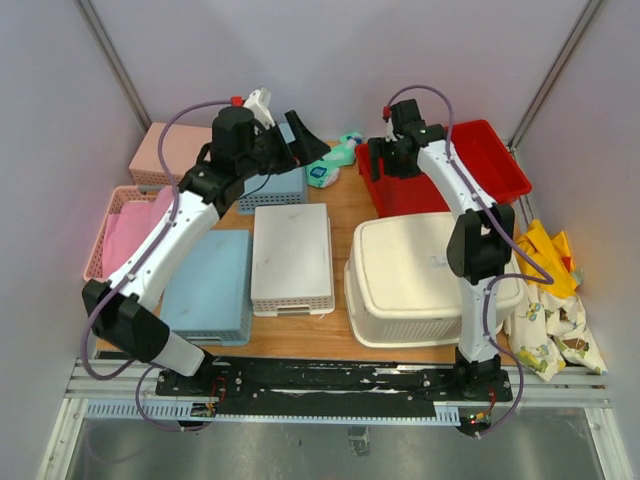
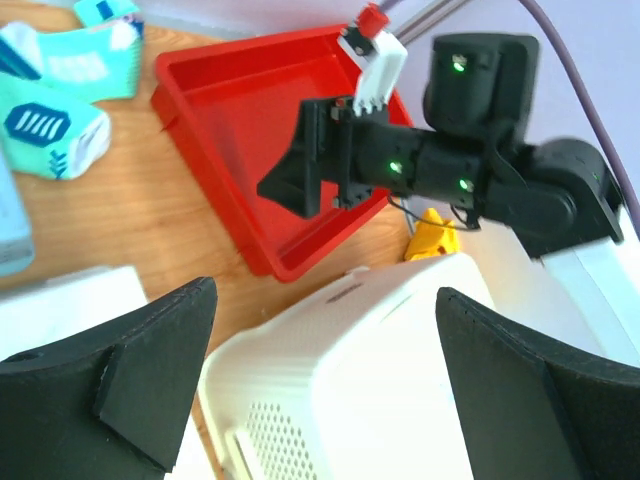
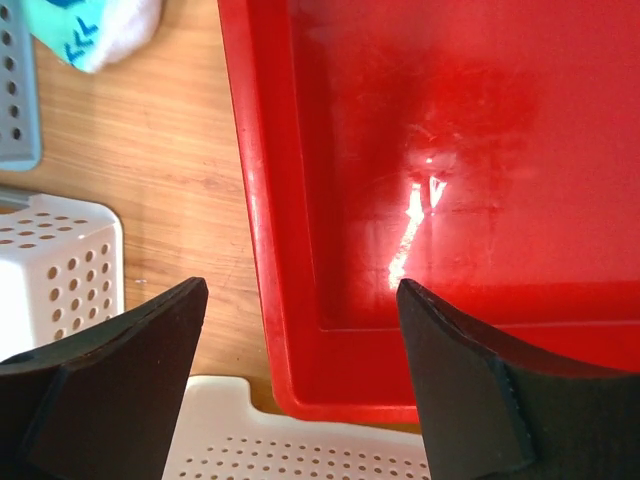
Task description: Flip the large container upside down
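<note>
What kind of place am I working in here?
Probably a lab test cell, not a home: plain pale walls close around a wooden table, a metal mounting rail along its near edge, and plastic baskets laid out like practice props.

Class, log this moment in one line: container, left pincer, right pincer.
large container: base up on table | left pincer: open, empty | right pincer: open, empty, over red tray edge
</note>
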Motion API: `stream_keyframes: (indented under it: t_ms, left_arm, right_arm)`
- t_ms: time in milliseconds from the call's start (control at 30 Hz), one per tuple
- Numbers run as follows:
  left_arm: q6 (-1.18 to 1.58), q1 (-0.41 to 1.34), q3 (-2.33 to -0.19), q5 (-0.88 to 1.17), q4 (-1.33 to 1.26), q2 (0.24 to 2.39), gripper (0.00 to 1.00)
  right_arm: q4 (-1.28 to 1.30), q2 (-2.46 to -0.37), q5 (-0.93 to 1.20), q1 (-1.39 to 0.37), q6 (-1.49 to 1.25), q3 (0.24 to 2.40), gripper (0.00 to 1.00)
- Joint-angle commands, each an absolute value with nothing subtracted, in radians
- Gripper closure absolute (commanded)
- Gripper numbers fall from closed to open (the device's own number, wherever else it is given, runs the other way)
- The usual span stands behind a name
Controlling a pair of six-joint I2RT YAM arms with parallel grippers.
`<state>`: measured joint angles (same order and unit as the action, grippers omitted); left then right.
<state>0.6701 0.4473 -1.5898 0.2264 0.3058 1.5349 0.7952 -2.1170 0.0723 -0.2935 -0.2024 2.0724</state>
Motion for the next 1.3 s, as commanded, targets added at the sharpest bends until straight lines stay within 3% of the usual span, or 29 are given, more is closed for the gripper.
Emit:
stream_keyframes:
  t_ms: [0, 267, 567, 700, 767, 1133, 1267]
  left_arm:
    - [0.611, 0.449, -1.454, 0.154, 0.335, 1.411, 0.05]
    - [0.630, 0.450, -1.332, 0.158, 0.345, 1.287, 0.05]
    - [0.643, 0.449, -1.275, 0.153, 0.345, 1.252, 0.05]
    - [0.655, 0.449, -1.260, 0.162, 0.336, 1.244, 0.05]
    - [0.660, 0.449, -1.254, 0.165, 0.330, 1.238, 0.05]
    - [0.676, 0.449, -1.234, 0.189, 0.306, 1.220, 0.05]
    - [0.673, 0.451, -1.213, 0.200, 0.281, 1.238, 0.05]
  right_arm:
    - [0.837, -2.172, 0.029, -0.344, -0.166, 2.134, 0.22]
    - [0.822, -2.236, 0.018, -0.363, -0.173, 2.102, 0.25]
    - [0.790, -2.234, 0.113, -0.365, -0.190, 2.053, 0.62]
    - [0.793, -2.175, 0.159, -0.366, -0.199, 2.071, 0.83]
    - [0.791, -2.122, 0.170, -0.365, -0.211, 2.075, 0.98]
    - [0.714, -1.843, 0.226, -0.364, -0.283, 2.062, 1.00]
    - [0.763, -1.840, 0.163, -0.363, -0.243, 2.022, 0.83]
